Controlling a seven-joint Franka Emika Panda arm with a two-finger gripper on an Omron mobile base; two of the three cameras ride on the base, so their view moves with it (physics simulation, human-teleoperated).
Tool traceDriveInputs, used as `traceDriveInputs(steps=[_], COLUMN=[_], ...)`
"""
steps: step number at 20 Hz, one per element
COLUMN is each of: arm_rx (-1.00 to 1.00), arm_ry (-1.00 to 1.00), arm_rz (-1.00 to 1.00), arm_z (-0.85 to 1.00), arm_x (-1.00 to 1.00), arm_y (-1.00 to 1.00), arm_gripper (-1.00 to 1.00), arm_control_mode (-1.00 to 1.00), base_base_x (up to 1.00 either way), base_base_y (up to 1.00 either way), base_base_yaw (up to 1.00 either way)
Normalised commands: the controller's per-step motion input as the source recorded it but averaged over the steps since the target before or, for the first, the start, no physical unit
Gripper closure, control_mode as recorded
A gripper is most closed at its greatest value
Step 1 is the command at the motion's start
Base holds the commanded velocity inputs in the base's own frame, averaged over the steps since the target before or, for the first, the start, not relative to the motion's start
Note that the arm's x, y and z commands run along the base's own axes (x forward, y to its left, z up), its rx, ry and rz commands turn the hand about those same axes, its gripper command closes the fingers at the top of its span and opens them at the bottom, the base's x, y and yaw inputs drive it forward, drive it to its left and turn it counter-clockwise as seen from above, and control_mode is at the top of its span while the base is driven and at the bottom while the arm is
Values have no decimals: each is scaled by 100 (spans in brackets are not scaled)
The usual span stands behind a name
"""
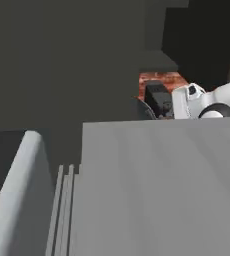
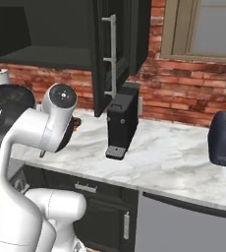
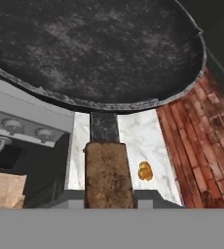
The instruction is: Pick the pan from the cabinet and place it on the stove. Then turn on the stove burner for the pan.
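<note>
Pincer (image 3: 109,202): clamped on the brown handle of the pan (image 3: 94,48), carried aloft. Cabinet (image 2: 116,44): door open, pan already out, so pickup judged done. Stove (image 3: 26,124): knobs visible below the pan's rim; the pan hangs above the marble desk (image 3: 143,138) beside it. Outstanding: setting the pan on a grate, then turning its burner knob.

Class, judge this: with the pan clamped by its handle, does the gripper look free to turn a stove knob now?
Probably not. The gripper is shut on the pan handle; the stove knobs sit below it, so the pan must go down first.
</note>
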Motion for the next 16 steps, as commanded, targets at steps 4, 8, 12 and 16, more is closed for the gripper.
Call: traceDriveInputs(steps=[4,8,12,16], arm_rx=[0,0,0,0], arm_ry=[0,0,0,0], arm_rz=[0,0,0,0], arm_z=[0,0,0,0], arm_x=[0,0,0,0], arm_y=[0,0,0,0], arm_gripper=[100,100,100,100], arm_control_mode=[100,100,100,100], base_base_x=[-72,-50,-24,-30], base_base_y=[0,-16,-12,-1], base_base_yaw=[27,31,39,41])
